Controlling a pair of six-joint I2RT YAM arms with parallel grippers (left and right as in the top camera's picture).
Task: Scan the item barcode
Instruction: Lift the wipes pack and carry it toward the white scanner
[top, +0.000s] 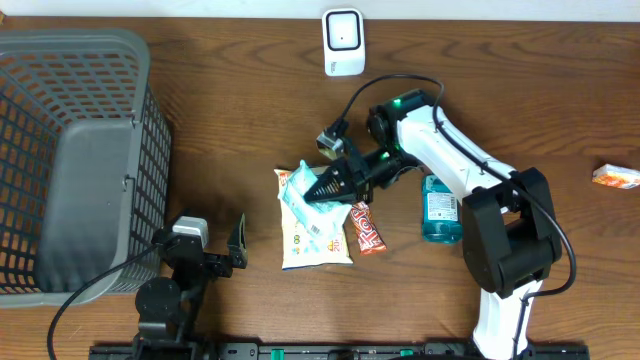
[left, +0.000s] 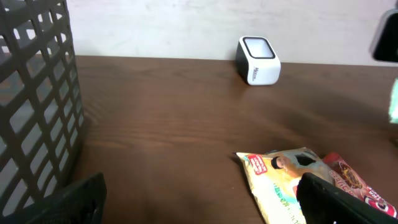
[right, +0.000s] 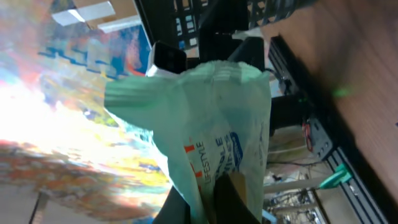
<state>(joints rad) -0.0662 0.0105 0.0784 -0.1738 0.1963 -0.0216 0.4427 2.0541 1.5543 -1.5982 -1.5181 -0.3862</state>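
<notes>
So, starting at our front edge: the left gripper (top: 213, 240) is held well above the table (top: 250, 110), jaws spread wide with nothing between them. Just beyond lies a yellowish snack bag (top: 318, 245), flat and crinkly. A red candy bar (top: 368, 232) touches its right side, and a teal plastic bottle (top: 441, 208) lies further right.

Over that pile the right gripper (top: 318, 188) has its jaws clenched on the mint-green packet (right: 214, 118), which is our item. It's thin glossy film, crimped along the top seal, with blue lettering down the face, and it looks soft and floppy. We can't tell whether it's fully clear of the snack bag underneath.

At the far edge sits the scanner (top: 343, 42), a small white rounded block with a dark window, well apart from the packet.

We reckon we're at the carry step: item grasped, not yet presented. The next move calls for taking it out to the scanner and turning the barcode side toward that window. We can't spot the barcode from here, so some rotating may be needed.
</notes>
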